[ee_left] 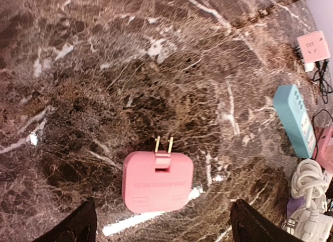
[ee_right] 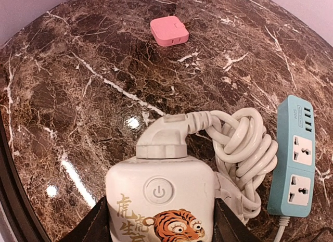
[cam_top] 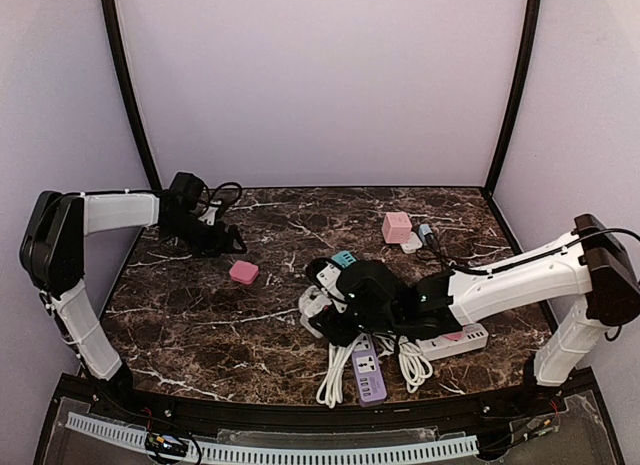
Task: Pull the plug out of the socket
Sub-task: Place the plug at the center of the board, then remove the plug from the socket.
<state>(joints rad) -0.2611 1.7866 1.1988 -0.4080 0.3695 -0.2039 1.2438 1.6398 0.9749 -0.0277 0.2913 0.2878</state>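
Closest to me, my right hand (ee_right: 161, 224) is clamping the white socket block with the tiger print (ee_right: 158, 190), its fingers sitting against both sides. A white coiled cord (ee_right: 244, 143) and a teal power strip (ee_right: 295, 156) are lying just beside it. Further out, the flat pink square plug (ee_left: 157, 182) is lying loose on the brown marble tabletop (ee_left: 104, 70), brass prongs showing. My left hand (ee_left: 164, 221) is hovering over it, fingers spread wide apart and not touching it.
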